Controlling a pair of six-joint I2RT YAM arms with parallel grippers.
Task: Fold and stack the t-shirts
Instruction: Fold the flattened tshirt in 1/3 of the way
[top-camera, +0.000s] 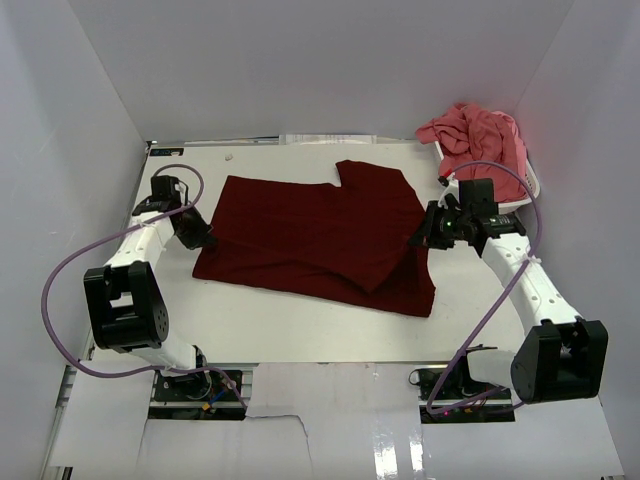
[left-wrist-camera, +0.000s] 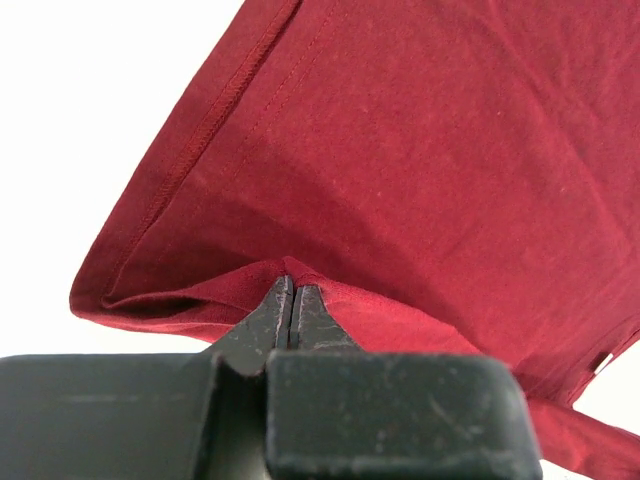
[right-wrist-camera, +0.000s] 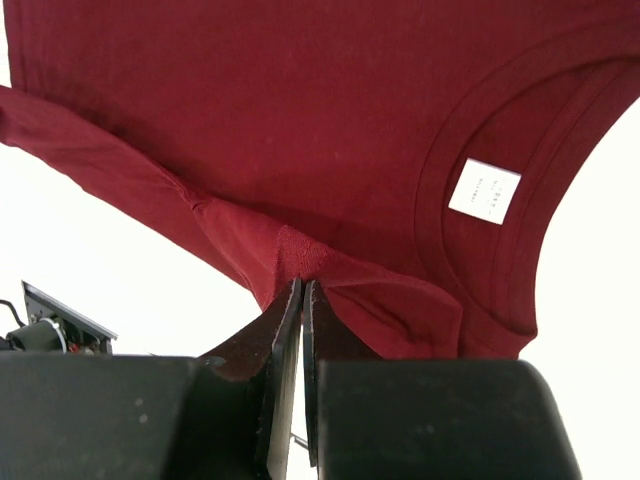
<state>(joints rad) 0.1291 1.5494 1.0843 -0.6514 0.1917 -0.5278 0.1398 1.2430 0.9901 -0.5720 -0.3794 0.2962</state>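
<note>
A dark maroon t-shirt (top-camera: 315, 240) lies spread across the middle of the table, with one flap folded over its right half. My left gripper (top-camera: 207, 240) pinches its left edge; the wrist view shows the fingers shut on a pulled-up fold of maroon cloth (left-wrist-camera: 400, 150) at the left gripper's tips (left-wrist-camera: 288, 285). My right gripper (top-camera: 420, 238) holds the shirt's right edge, near the collar and its white label (right-wrist-camera: 485, 191), shut on a tuft of cloth (right-wrist-camera: 303, 285). A coral pink t-shirt (top-camera: 475, 135) lies crumpled at the back right.
The pink shirt rests in a white basket (top-camera: 530, 190) at the table's back right corner. White walls close in the table on three sides. Purple cables loop from both arms. Papers (top-camera: 325, 140) lie along the back edge.
</note>
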